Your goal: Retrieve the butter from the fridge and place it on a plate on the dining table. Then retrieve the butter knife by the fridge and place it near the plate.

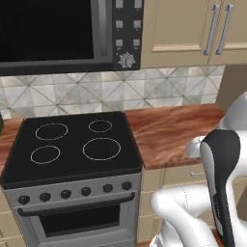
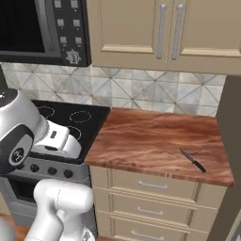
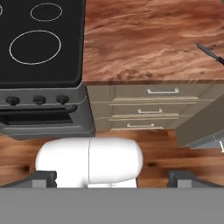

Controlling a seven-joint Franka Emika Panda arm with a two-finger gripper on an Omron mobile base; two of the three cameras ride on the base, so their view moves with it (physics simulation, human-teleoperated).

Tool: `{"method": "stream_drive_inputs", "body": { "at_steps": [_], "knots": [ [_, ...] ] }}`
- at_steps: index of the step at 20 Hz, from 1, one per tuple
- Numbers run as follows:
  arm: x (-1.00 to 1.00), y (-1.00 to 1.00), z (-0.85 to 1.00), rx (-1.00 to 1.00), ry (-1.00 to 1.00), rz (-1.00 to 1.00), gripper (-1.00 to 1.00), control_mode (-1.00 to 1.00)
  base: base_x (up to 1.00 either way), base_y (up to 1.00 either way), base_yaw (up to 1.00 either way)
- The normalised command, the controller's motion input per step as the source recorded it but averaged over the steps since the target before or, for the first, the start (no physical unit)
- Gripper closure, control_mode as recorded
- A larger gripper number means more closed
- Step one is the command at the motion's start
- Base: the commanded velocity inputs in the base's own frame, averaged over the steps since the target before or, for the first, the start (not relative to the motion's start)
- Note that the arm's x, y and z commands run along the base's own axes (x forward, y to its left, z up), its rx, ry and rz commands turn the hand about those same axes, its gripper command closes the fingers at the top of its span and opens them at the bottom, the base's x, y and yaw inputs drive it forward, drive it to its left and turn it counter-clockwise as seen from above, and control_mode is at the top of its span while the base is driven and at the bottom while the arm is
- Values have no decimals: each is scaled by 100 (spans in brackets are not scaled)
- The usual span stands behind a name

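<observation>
Reaching for the butter knife on the wood-topped table beside the stove

The butter knife [image 2: 193,161] lies flat near the right front corner of the table [image 2: 141,141], angled, its tip toward the table's middle and its handle toward the front right corner, well apart from the stove [image 2: 70,120]. The hand [image 3: 112,180] is spread wide and holds nothing; it hangs out in front of the drawers [image 3: 144,109], looking down over the floor and the table's front edge. To do this step well, I judge the hand should travel right and forward until it sits over the knife's middle, turn so the fingertips straddle the slim body crosswise, then descend straight down.
</observation>
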Motion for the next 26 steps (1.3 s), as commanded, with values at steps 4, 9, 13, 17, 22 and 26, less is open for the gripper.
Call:
{"method": "stream_drive_inputs", "body": {
  "at_steps": [4,9,13,17,22,26],
  "knots": [
    [0,0,0,0,0,0,-100,100,0,-63,-5],
    [0,0,0,0,0,0,-100,100,19,-66,-6],
    [0,0,0,0,0,0,-100,100,36,-62,-19],
    [0,0,0,0,0,0,-100,100,44,-42,-25],
    [0,0,0,0,0,0,-100,100,5,0,-3],
    [0,0,0,0,0,0,-100,100,10,-2,0]
  ]
}}
